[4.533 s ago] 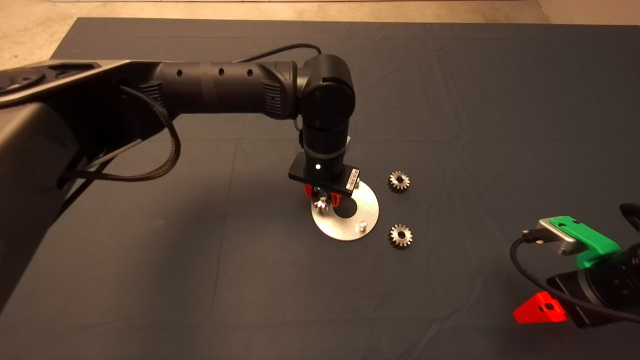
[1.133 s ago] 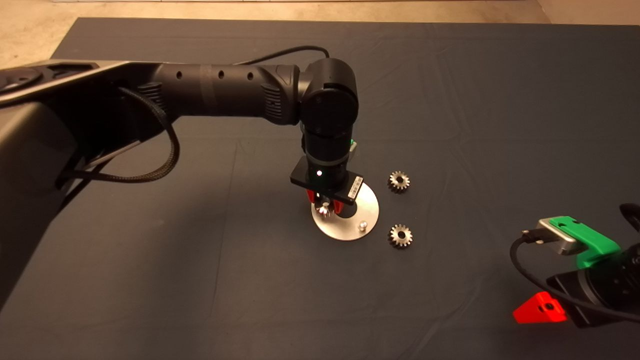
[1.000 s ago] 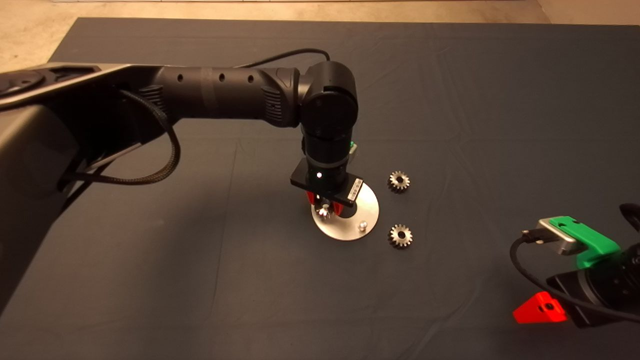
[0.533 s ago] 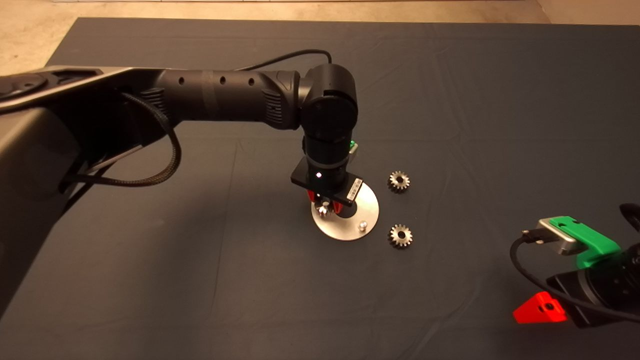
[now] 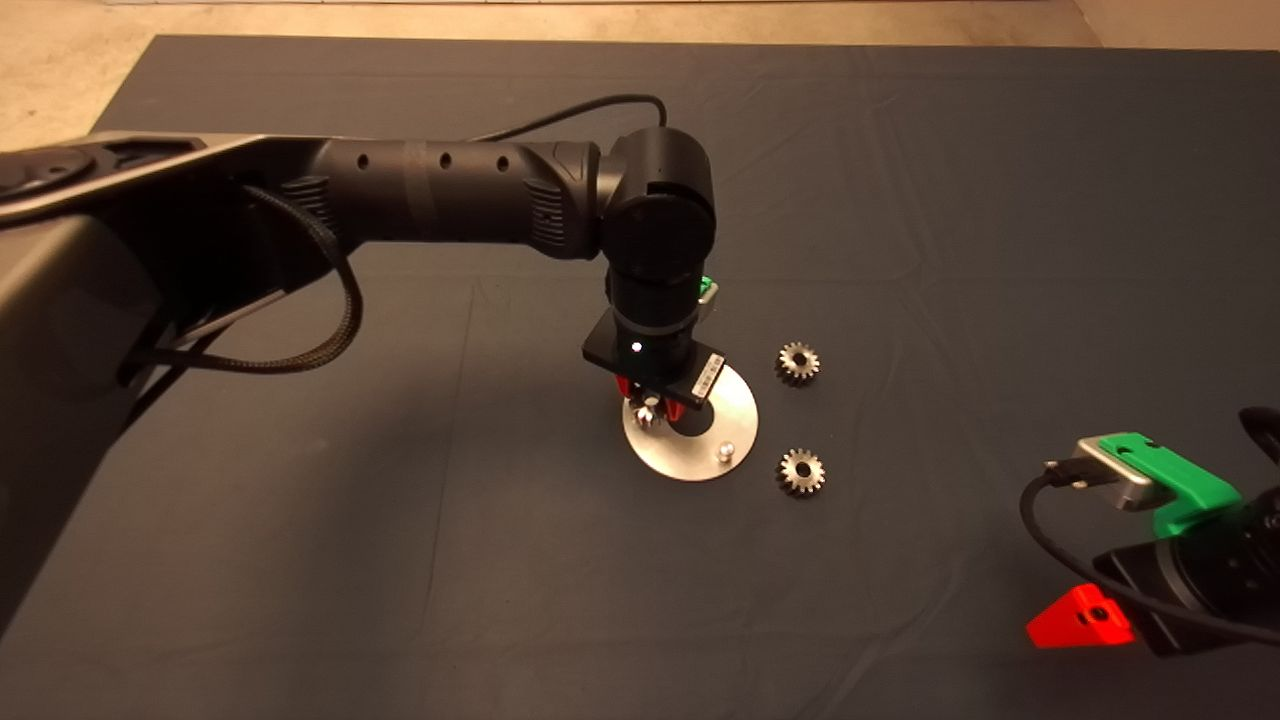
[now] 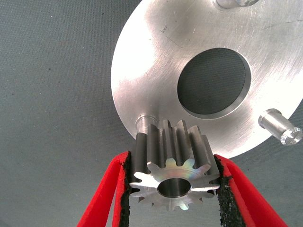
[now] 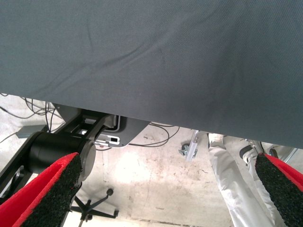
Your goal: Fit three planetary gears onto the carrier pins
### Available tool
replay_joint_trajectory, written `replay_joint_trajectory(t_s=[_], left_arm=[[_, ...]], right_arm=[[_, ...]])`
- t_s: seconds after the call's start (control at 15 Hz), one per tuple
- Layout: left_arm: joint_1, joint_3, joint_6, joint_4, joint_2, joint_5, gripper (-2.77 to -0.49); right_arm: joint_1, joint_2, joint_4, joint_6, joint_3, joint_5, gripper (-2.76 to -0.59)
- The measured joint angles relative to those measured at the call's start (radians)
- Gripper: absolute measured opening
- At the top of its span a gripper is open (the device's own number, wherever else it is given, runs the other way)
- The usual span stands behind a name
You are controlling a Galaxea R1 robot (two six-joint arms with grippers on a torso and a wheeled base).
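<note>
While your left gripper (image 6: 173,189) clamps a gear (image 6: 173,172) by a pin (image 6: 142,126) at the disc's (image 6: 142,71) edge, two gears (image 5: 798,362) lie on the mat (image 5: 950,200), right gripper (image 7: 161,198) parked agape.

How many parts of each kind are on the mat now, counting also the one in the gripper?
Planetary gears: 3, one held, two lying on the mat
Carrier pins: 3
Disc: 1
Total: 7

Black tubular left arm (image 5: 450,195) (braided cable looped beneath) ends in red fingers (image 6: 106,189).
</note>
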State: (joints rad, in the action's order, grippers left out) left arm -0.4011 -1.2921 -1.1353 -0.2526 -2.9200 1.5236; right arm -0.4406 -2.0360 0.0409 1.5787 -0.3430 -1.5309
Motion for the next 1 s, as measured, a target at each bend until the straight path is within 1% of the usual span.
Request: replay_joint_trajectory(t_s=[0.07,0.27,1.0], left_arm=[[0.002,0.000,0.000,-0.002,0.000,0.000,-2.26],[0.020,0.000,0.004,-0.003,0.000,0.002,-2.26],[0.020,0.000,0.004,-0.003,0.000,0.002,-2.26]], right_arm=[[0.000,0.000,0.000,0.000,0.000,0.000,-0.62],[0.000,0.000,-0.001,0.000,0.000,0.000,-0.62],[0.000,0.000,-0.001,0.000,0.000,0.000,-0.62]])
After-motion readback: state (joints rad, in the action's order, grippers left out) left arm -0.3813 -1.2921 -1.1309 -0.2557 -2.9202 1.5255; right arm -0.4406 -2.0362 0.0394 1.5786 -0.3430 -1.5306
